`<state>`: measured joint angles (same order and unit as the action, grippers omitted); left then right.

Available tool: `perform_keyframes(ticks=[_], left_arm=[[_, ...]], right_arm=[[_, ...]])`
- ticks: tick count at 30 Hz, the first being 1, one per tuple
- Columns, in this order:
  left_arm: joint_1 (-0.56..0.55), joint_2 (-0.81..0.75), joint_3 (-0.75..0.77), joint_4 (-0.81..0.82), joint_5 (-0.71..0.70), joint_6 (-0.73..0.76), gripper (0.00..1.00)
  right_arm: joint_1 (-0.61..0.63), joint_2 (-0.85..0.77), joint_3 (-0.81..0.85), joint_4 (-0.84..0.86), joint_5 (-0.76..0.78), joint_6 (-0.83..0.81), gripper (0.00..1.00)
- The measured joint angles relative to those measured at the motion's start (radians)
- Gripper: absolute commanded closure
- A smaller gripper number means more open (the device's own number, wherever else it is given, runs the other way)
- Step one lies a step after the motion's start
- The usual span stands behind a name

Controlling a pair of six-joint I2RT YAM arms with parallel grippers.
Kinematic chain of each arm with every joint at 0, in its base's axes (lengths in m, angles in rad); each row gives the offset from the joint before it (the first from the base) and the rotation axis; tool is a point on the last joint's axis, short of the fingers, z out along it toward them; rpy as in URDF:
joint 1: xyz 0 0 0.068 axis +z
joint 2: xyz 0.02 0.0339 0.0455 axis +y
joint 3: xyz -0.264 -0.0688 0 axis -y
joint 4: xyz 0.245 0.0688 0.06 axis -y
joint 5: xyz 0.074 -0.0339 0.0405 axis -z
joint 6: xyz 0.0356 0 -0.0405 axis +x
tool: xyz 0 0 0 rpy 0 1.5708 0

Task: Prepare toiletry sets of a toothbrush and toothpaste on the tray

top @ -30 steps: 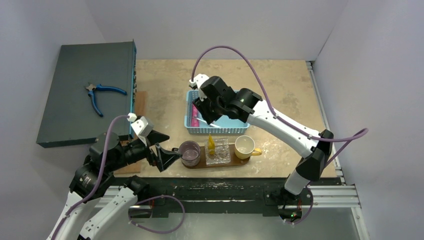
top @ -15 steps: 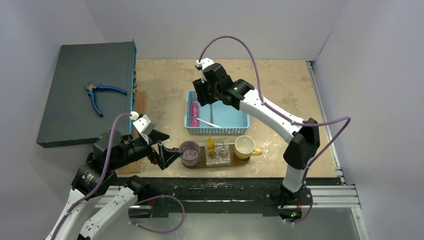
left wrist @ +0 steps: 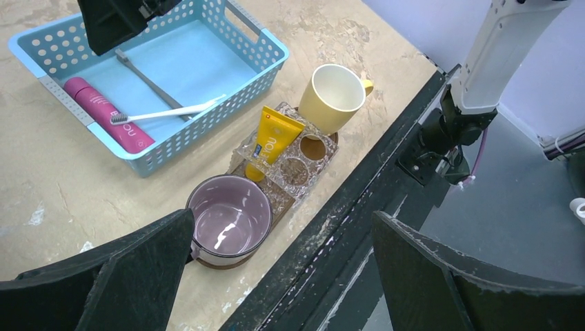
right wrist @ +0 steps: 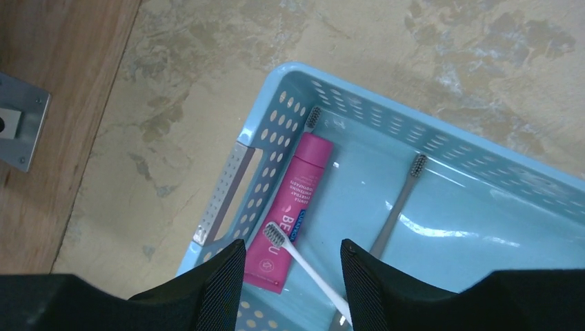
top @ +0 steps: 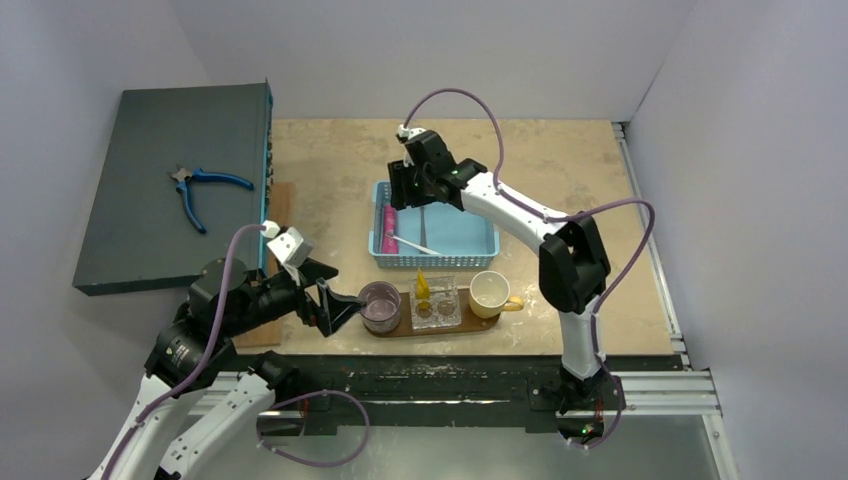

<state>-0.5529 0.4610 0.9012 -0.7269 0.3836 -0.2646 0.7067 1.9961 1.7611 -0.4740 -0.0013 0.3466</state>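
Note:
The dark wooden tray [top: 395,333] lies near the front edge. A yellow toothpaste [top: 422,288] [left wrist: 272,138] stands on it in a clear holder. The white toothbrush [top: 418,245] [left wrist: 165,112] [right wrist: 303,265] and the pink toothpaste [top: 387,228] [left wrist: 103,114] [right wrist: 293,207] lie in the blue basket [top: 480,262] [right wrist: 227,186]. The brush head rests on the pink tube. My right gripper [top: 405,190] [right wrist: 291,243] hovers open above them, holding nothing. My left gripper [top: 335,305] [left wrist: 281,221] stands wide open and empty beside the purple cup [top: 379,305] [left wrist: 229,219].
A grey toothbrush [left wrist: 148,81] [right wrist: 397,210] also lies in the basket. A yellow cup [top: 489,292] [left wrist: 336,96] and the clear holder [top: 440,310] share the tray. Blue pliers [top: 200,190] lie on a dark slab [top: 150,240] at the left, with a wooden board [top: 280,205] beside it.
My right gripper has come down over the basket's left end, above the white toothbrush and pink tube. The left arm has hardly moved.

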Motion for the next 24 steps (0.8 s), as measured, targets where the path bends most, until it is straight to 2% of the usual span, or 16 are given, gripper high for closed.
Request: perform_keyframes(ticks=[24], left_arm=[[0.0,0.011,0.0,-0.006,-0.021,0.018,0.0]], right_arm=[[-0.027,0.274,0.08,0.094,-0.114,0.097,0.46]])
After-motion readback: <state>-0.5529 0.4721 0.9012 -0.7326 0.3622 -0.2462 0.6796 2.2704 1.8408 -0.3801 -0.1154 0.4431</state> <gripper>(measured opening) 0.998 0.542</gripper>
